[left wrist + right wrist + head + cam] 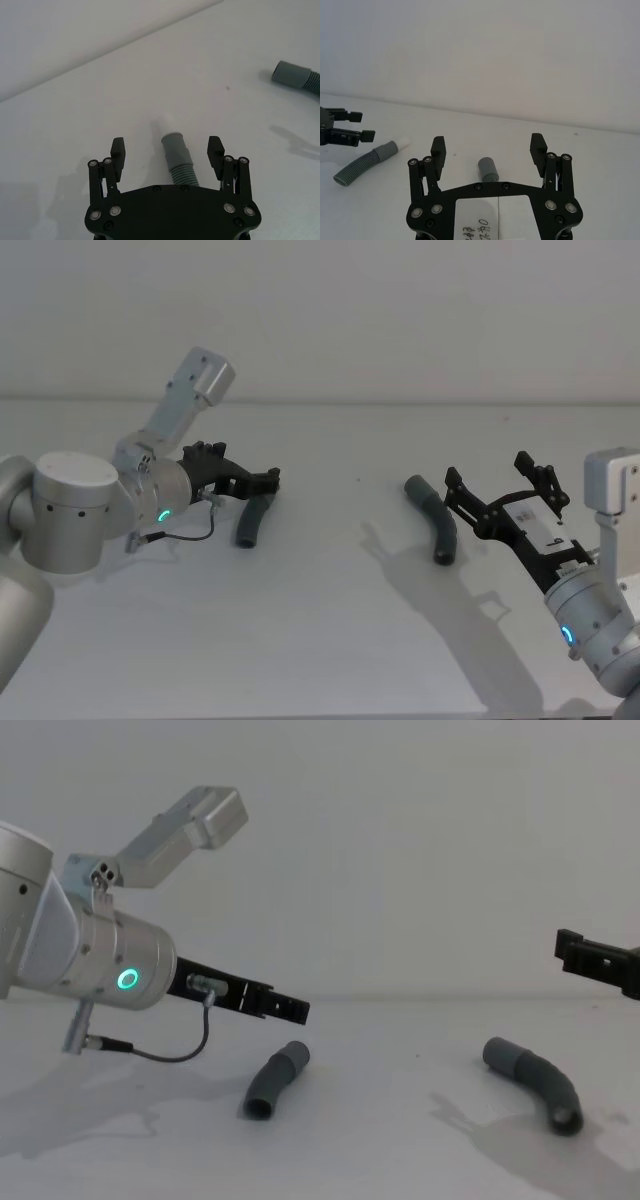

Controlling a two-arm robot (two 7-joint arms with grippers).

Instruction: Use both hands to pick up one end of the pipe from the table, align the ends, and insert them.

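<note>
Two curved dark grey pieces of the pipe lie apart on the table (320, 640). The left piece (254, 521) (274, 1081) ends at its grey collar (176, 150). My left gripper (262, 481) (167, 148) hovers open just above it, fingers on either side. The right piece (436, 518) (535, 1084) lies with its open socket end (488, 169) between the fingers of my right gripper (490, 473) (488, 146), which is open and raised above it.
A black cable (190, 532) hangs from the left wrist near the table. A pale wall (400, 310) stands behind the table's back edge. Bare table stretches between the two pieces.
</note>
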